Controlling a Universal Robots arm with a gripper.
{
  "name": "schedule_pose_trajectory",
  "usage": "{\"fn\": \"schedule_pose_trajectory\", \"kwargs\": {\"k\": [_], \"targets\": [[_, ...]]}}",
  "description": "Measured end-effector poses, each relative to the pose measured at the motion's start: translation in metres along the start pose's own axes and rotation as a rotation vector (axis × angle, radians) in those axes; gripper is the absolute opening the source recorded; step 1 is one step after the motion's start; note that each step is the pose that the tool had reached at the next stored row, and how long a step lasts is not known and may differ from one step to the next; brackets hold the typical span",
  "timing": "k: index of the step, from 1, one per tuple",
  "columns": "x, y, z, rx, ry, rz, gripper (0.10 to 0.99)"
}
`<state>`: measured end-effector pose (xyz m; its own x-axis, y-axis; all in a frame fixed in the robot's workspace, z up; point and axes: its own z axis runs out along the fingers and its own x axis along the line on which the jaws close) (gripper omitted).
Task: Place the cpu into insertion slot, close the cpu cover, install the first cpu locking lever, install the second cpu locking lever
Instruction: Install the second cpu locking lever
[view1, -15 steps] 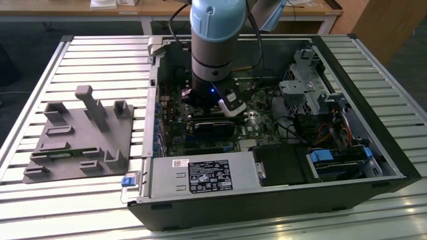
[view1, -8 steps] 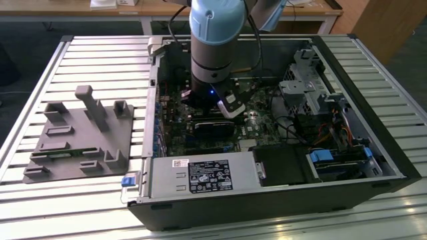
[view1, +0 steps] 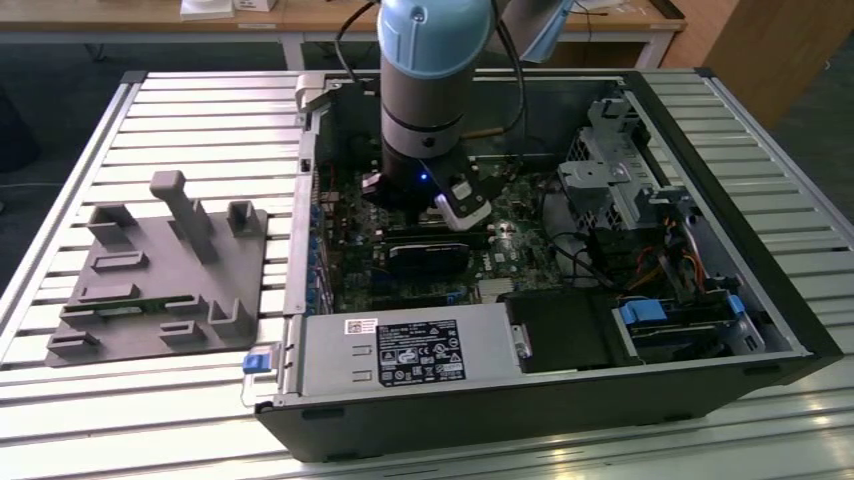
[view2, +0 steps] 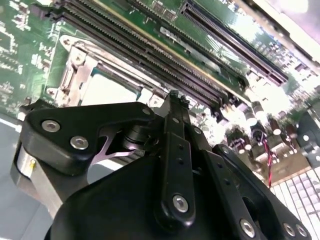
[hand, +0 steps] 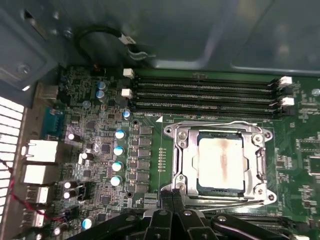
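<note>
The cpu (hand: 221, 162), a silver-grey square with a brownish smear, lies in the insertion slot (hand: 220, 192), whose dark frame shows around the chip. The cpu cover (hand: 185, 155) is folded flat over it. Thin wire levers (hand: 235, 202) lie along two opposite sides of the cover. My gripper (hand: 172, 196) is shut, its tips pressed together at the socket's corner beside one lever's end. In the second wrist view the black gripper (view2: 173, 96) points at the same socket, with the cpu (view2: 107, 91) beyond it. In the exterior view my arm (view1: 424, 100) reaches straight down into the open computer case (view1: 534, 400).
Long black memory slots (hand: 205, 92) run along one side of the socket. Capacitors (hand: 118, 150) and rear ports (hand: 37, 150) are on another side. The case holds a power supply (view1: 400, 350), a drive cage (view1: 607, 170) and cables. A grey fixture plate (view1: 154, 270) lies on the exterior view's left.
</note>
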<state>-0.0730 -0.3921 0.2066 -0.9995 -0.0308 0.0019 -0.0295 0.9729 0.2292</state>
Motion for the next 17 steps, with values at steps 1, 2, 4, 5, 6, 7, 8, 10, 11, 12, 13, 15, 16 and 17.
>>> {"fn": "schedule_pose_trajectory", "kwargs": {"k": [1,2,4,5,6,7,8,10,11,12,13,15,16,17], "targets": [[0.0000,0.0003,-0.0015,0.000,0.0000,0.000,0.106],[-0.0001,0.0002,-0.0021,0.000,0.0000,0.001,0.106],[-0.0001,-0.0017,-0.0025,-0.001,-0.0004,0.003,0.106],[0.0000,-0.0032,-0.0029,-0.002,-0.0006,0.003,0.106],[0.0000,-0.0045,-0.0032,-0.003,-0.0009,0.004,0.106],[0.0000,-0.0056,-0.0035,-0.004,-0.0011,0.005,0.106],[0.0001,-0.0065,-0.0037,-0.005,-0.0013,0.006,0.106],[0.0001,-0.0081,-0.0041,-0.009,-0.0019,0.008,0.106],[0.0002,-0.0089,-0.0043,-0.012,-0.0022,0.009,0.106],[0.0002,-0.0099,-0.0045,-0.016,-0.0025,0.010,0.106],[0.0002,-0.0110,-0.0047,-0.023,-0.0027,0.010,0.106],[0.0003,-0.0136,-0.0048,-0.037,-0.0031,0.010,0.106],[0.0003,-0.0146,-0.0043,-0.044,-0.0032,0.010,0.106],[0.0003,-0.0153,-0.0034,-0.049,-0.0034,0.010,0.106]]}}
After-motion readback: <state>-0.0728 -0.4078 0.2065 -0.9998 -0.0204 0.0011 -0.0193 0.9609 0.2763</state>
